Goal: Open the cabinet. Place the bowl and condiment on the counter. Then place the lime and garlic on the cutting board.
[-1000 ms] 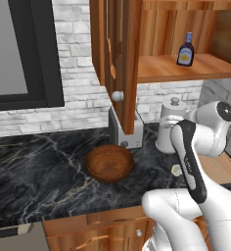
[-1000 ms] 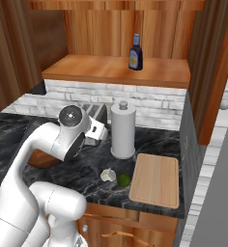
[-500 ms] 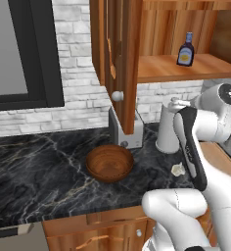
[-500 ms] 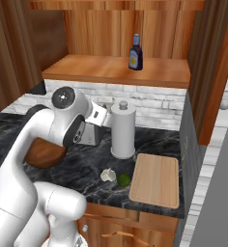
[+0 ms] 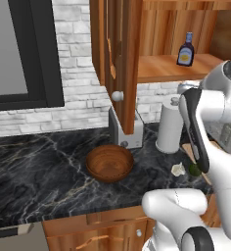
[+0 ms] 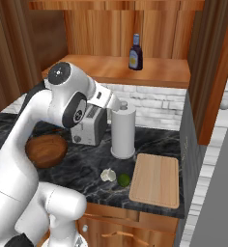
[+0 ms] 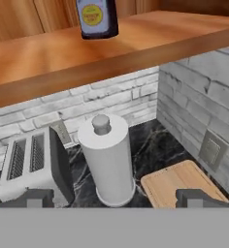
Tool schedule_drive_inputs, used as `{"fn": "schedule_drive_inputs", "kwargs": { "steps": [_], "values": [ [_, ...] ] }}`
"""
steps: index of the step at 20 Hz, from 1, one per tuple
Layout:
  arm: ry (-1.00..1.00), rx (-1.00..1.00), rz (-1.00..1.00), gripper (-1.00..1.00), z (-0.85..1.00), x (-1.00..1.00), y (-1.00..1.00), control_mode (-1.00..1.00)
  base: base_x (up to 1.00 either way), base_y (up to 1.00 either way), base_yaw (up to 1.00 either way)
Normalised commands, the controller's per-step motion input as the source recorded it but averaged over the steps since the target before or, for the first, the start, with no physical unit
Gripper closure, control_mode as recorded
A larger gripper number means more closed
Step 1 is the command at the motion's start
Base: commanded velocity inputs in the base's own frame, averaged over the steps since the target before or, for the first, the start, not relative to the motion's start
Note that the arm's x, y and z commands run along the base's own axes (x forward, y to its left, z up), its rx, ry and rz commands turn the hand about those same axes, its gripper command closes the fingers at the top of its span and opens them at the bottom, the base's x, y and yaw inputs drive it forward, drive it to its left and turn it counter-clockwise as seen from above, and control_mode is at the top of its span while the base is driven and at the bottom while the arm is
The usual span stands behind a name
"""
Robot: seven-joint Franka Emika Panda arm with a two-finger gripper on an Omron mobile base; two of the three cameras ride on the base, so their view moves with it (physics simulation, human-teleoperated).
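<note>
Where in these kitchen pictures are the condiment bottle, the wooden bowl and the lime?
condiment (image 6: 135, 53), right base view, on its pale label.
bowl (image 5: 109, 163), left base view, on its hollow inside.
lime (image 6: 123, 180), right base view, on its green top.

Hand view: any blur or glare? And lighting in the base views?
Hand view: sharp, no glare; paper-towel roll evenly lit, condiment cropped at the top. Left base view: flat light, soft shade inside the bowl. Right base view: cutting board bright, cabinet interior dim.

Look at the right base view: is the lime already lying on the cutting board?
No, the lime lies on the counter beside the garlic, left of the cutting board.
</note>
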Motion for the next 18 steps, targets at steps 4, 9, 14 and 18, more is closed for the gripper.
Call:
{"fn": "schedule_drive_inputs", "kwargs": {
  "steps": [4,9,14,18],
  "values": [
    [-0.01,0.00,-0.11,-1.00,0.57,0.00,-0.24,-1.00,0.00,0.00,0.00],
    [-0.01,0.00,-0.10,-1.00,0.58,0.00,-0.20,-1.00,0.00,0.00,0.00],
    [-0.05,0.01,-0.04,-1.00,0.35,0.00,-0.06,-1.00,0.00,0.00,0.00],
    [-0.03,0.00,0.00,-1.00,0.00,0.02,0.00,-1.00,0.00,0.00,0.00]
  ]
}}
